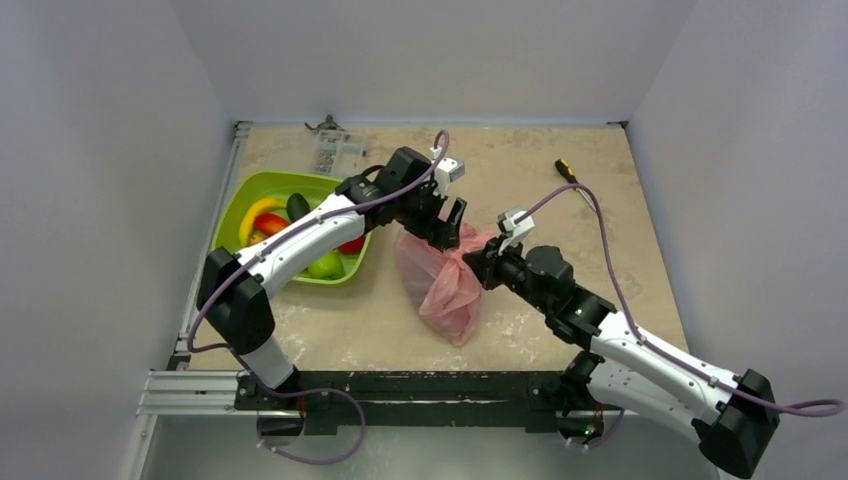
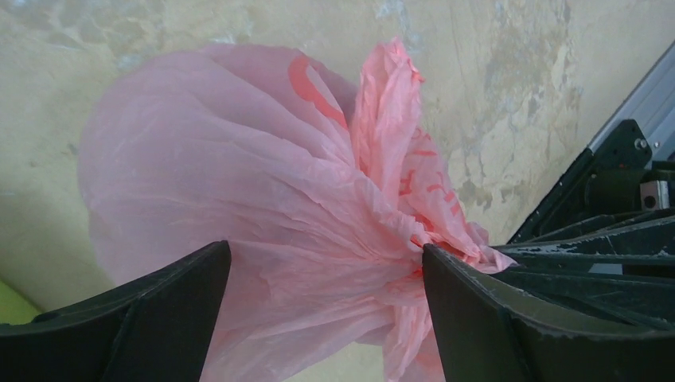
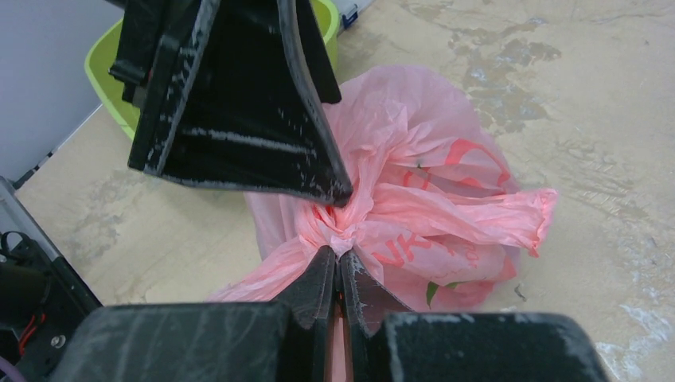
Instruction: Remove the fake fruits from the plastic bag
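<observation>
The pink plastic bag [image 1: 447,280] lies crumpled mid-table, its neck gathered into a twisted knot [image 3: 342,231]. It fills the left wrist view [image 2: 239,199]. My right gripper [image 3: 337,259] is shut on the bag's knot, pinching thin plastic. My left gripper [image 2: 326,263] is open, its jaws straddling the bag's neck, one fingertip [image 3: 318,179] touching the knot from above. Fake fruits [image 1: 270,222] lie in the lime-green tray: a yellow banana, a red one, a dark green one, a light green one [image 1: 326,266]. Whether any fruit is inside the bag cannot be seen.
The lime-green tray [image 1: 240,195] stands at the left, partly under my left arm. A screwdriver with a yellow-black handle [image 1: 567,171] lies at the back right. A clear plastic box [image 1: 330,150] lies at the back edge.
</observation>
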